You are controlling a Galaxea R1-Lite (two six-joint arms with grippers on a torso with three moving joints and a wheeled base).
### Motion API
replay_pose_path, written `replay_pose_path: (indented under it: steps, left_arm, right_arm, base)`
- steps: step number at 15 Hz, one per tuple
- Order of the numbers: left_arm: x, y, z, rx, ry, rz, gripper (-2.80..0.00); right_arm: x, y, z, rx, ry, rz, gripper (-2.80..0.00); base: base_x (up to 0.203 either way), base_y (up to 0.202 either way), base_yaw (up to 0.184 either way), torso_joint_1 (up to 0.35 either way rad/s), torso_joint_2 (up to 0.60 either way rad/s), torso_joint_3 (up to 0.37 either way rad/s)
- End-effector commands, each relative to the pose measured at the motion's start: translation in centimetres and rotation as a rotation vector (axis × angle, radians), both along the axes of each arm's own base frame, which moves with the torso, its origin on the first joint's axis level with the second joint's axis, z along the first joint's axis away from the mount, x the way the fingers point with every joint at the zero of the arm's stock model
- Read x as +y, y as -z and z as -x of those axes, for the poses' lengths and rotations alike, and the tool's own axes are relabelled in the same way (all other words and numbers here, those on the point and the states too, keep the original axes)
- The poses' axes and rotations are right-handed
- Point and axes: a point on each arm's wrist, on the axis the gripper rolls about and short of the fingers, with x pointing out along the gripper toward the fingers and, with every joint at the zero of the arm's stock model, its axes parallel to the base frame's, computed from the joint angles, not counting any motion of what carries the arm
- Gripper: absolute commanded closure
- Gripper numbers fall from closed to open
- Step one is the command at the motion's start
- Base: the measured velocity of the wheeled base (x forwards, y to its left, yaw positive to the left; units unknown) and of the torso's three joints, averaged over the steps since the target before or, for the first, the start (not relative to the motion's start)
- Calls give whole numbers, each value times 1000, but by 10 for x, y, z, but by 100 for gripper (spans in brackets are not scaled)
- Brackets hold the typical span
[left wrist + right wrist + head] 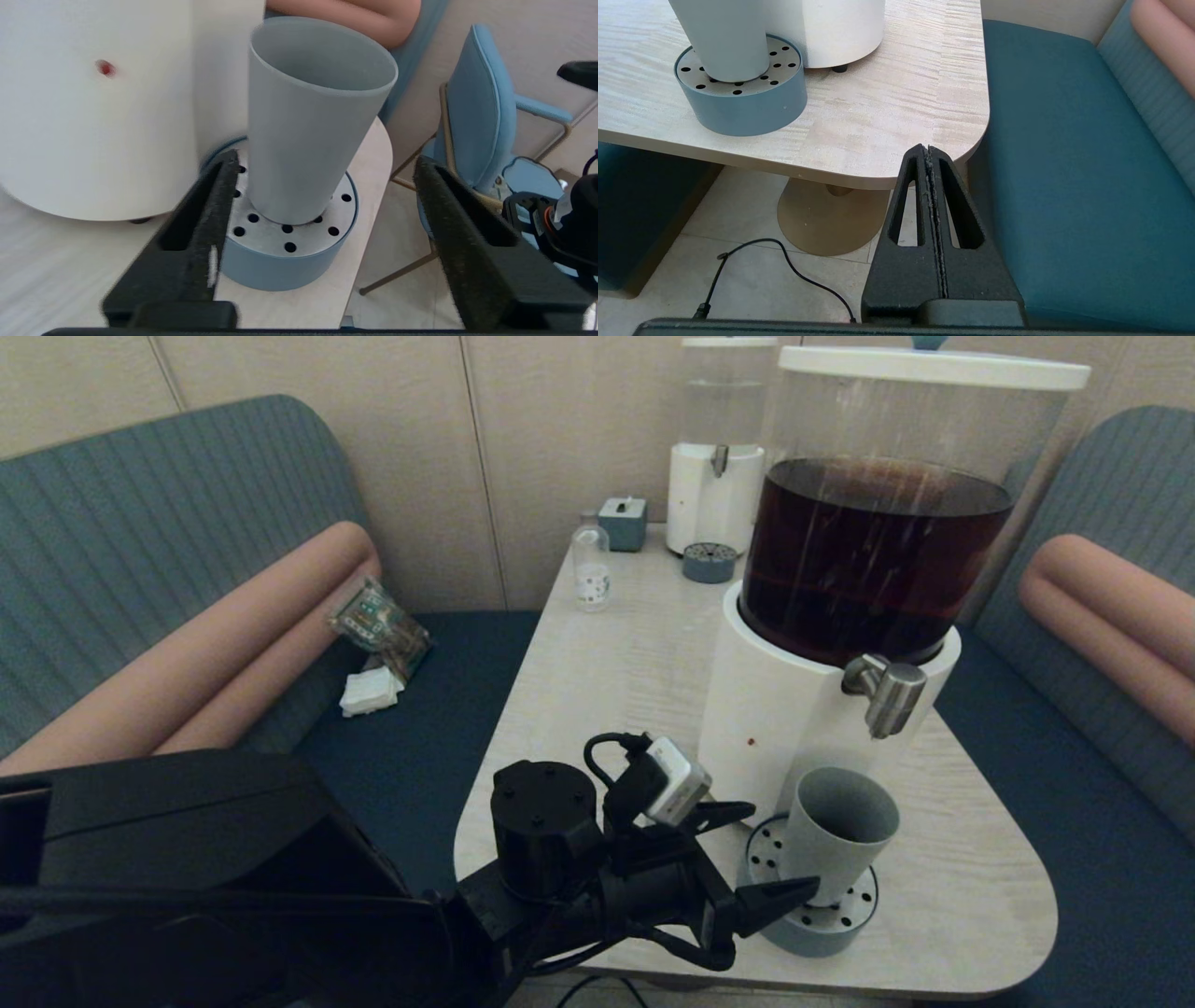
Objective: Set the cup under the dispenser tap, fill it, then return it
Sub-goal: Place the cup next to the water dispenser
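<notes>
The grey-blue cup stands upright on the round perforated drip tray, below the metal dispenser tap. Its inside looks empty. The tap juts from the white base of the tank of dark brown liquid. My left gripper is open, its fingertips just short of the cup, which stands ahead of the gap between them. My right gripper is shut on nothing, parked by the table's near right corner.
At the back of the table stand a second dispenser, another drip tray, a small clear bottle and a tissue box. Blue bench seats flank the table. A blue chair stands beyond it.
</notes>
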Motion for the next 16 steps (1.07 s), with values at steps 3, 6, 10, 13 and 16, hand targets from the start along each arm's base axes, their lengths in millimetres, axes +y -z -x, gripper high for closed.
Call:
replay_pose_path:
  steps: [3, 6, 10, 13, 16]
  left_arm:
    - [-9, 13, -3, 16, 11, -13, -280]
    - [-14, 17, -8, 17, 11, -11, -280]
    - [-24, 21, -15, 6, 13, 1, -280]
    - [-31, 22, -16, 1, 24, 8, -280]
    - [-46, 27, -18, -12, 45, 17, -280]
  right_arm:
    - [0, 0, 0, -3, -2, 1, 0]
    - [0, 0, 0, -1, -2, 1, 0]
    - [0, 0, 0, -1, 0, 1, 0]
    - [0, 0, 0, -1, -2, 1, 0]
    - [0, 0, 0, -2, -1, 1, 0]
  base:
    - [0, 0, 0, 0, 0, 0]
    - [0, 0, 0, 0, 0, 0]
    - [0, 0, 0, 0, 0, 0]
    - [0, 0, 0, 0, 0, 0]
    - [0, 0, 0, 0, 0, 0]
